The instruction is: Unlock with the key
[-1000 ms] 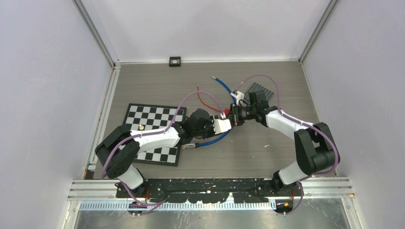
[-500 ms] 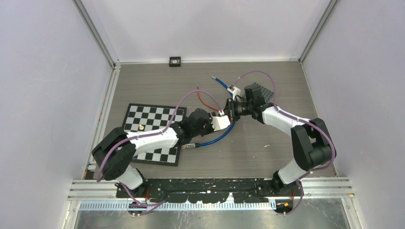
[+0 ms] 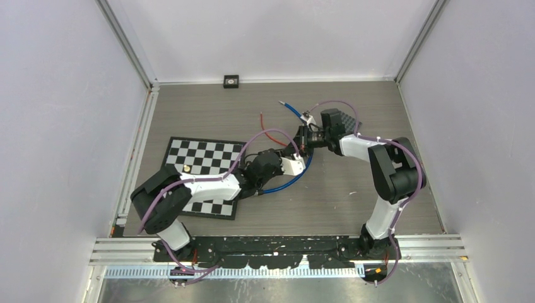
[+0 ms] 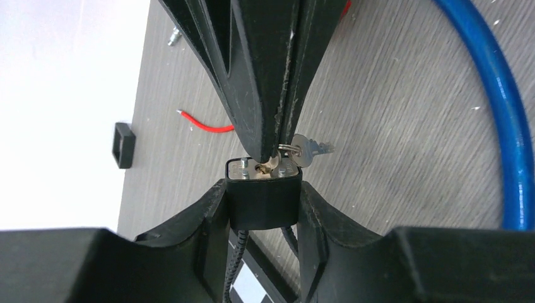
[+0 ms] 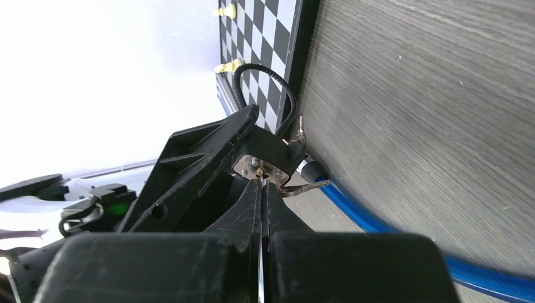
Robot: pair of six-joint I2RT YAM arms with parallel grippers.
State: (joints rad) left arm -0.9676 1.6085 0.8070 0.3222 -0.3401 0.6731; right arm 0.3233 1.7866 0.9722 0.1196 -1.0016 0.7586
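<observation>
While the turn is judged to be the step in hand, entry reads: lock (image 4: 264, 211), black body, clamped at mid-width in left gripper (image 4: 264, 196), keyhole face towards the right arm; held mid-table, just right of chessboard (image 3: 202, 158). Key (image 4: 272, 166), seated at the keyhole, pinched in right gripper (image 5: 262, 186), fingers pressed together. Spare key (image 4: 307, 149), hanging from the ring beside. Handling advice: rotate the right wrist about the key's own axis, no sideways push; keep the left clamp firm so the body cannot twist along. Table (image 3: 353, 196): grey wood-grain, scuffed. Also present: blue cable (image 4: 505, 113) curving near; red wire (image 4: 205, 124) further off. Room: plain white walls (image 3: 284, 38) on three sides.
</observation>
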